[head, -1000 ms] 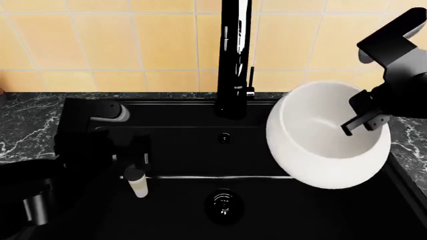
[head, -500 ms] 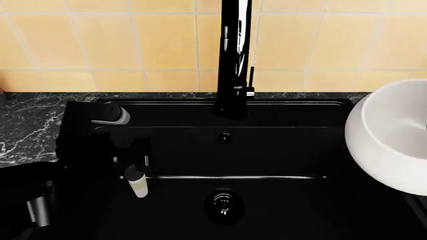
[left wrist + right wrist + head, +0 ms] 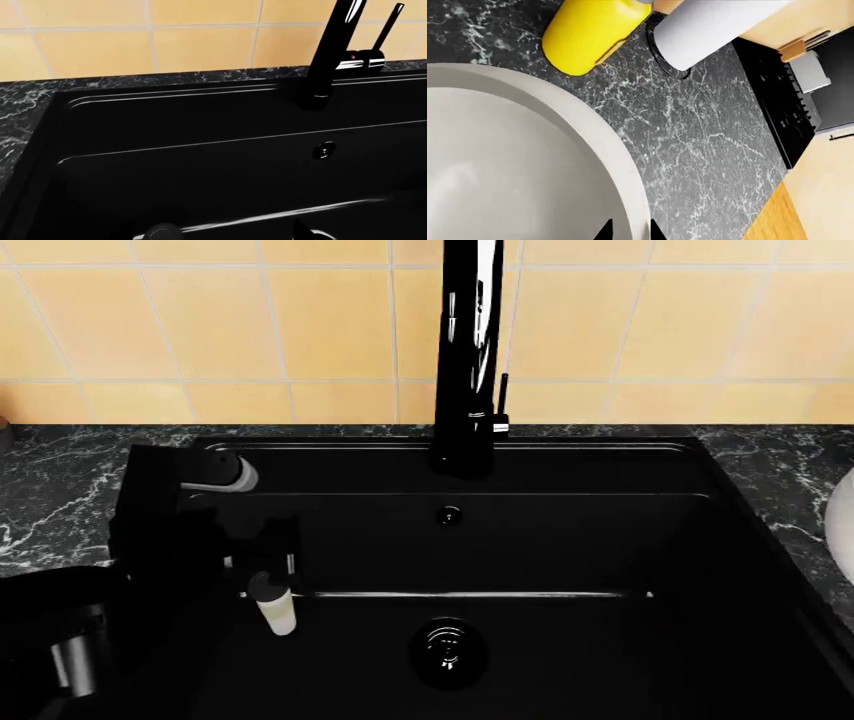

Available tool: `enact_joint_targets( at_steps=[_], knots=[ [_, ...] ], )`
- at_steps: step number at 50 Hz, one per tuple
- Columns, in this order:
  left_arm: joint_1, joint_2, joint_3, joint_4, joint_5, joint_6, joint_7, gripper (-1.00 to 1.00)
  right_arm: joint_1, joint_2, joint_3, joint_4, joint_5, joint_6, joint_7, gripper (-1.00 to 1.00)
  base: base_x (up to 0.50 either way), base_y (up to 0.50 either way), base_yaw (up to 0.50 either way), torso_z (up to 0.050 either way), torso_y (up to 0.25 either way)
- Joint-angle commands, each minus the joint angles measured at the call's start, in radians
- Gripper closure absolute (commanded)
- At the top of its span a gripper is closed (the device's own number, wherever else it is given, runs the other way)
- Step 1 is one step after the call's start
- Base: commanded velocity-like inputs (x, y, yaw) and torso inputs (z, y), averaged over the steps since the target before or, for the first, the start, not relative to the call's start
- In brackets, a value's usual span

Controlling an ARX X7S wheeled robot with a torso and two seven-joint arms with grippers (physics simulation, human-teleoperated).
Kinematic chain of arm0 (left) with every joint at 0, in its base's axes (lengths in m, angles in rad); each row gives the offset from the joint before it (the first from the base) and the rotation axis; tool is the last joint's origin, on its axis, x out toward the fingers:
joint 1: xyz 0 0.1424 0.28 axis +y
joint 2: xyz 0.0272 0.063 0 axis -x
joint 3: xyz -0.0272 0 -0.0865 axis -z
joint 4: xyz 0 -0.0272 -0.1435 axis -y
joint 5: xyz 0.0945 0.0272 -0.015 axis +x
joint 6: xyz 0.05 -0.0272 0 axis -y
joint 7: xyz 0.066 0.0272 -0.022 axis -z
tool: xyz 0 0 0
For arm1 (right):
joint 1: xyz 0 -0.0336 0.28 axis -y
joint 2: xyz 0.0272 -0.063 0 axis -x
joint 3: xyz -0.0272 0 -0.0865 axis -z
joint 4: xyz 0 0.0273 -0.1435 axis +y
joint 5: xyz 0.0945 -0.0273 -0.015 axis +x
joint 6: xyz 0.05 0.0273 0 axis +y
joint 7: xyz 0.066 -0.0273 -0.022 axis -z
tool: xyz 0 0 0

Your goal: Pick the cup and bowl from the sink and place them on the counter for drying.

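Head view: slim cream-white cup with dark grey top [image 3: 276, 606] stands in matte black sink [image 3: 574, 540] beside left gripper [image 3: 262, 558], jaws too dark to tell. Glossy white bowl [image 3: 845, 530] only a sliver at right edge.

Left wrist view: sink wall, tall black faucet [image 3: 333, 50].

Right wrist view: right gripper [image 3: 627, 231] clamps bowl rim over dark marble-look counter [image 3: 707, 140], probably for setdown; yellow bottle [image 3: 590, 32] near.

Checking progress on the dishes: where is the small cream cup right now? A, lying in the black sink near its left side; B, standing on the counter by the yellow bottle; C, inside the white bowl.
A: the head view shows the cup down in the sink, left of the drain.
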Motion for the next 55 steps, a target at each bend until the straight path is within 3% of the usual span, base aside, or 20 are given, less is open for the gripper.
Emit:
enact_joint_targets(
  at_steps=[1, 13, 25, 34, 35, 55],
  knots=[
    [0.013, -0.008, -0.005, 0.005, -0.004, 0.008, -0.004, -1.00, -0.011, -0.004, -0.031, 0.130, -0.047, -0.045, 0.026, 1.00, 0.00, 0.00, 0.00, 0.000, 0.000],
    [0.004, -0.012, -0.005, 0.012, -0.028, -0.002, -0.024, -1.00, 0.005, 0.046, -0.078, 0.121, -0.108, -0.028, 0.053, 1.00, 0.00, 0.00, 0.00, 0.000, 0.000],
    [-0.010, -0.002, 0.010, 0.010, -0.039, -0.015, -0.054, -1.00, -0.231, 0.094, 0.017, 0.169, 0.064, -0.183, 0.188, 1.00, 0.00, 0.00, 0.00, 0.000, 0.000],
    [0.000, -0.018, -0.009, 0.027, -0.068, -0.019, -0.093, -1.00, -0.291, 0.096, 0.036, 0.184, 0.099, -0.248, 0.194, 1.00, 0.00, 0.00, 0.00, 0.000, 0.000],
    [0.000, -0.012, -0.007, 0.028, -0.069, -0.019, -0.099, -1.00, -0.296, 0.099, 0.035, 0.183, 0.097, -0.256, 0.193, -1.00, 0.00, 0.00, 0.00, 0.000, 0.000],
    [0.011, -0.017, 0.005, 0.025, -0.052, -0.001, -0.077, -1.00, -0.189, 0.055, 0.002, 0.164, -0.022, -0.231, 0.158, -1.00, 0.00, 0.00, 0.00, 0.000, 0.000]
  ],
)
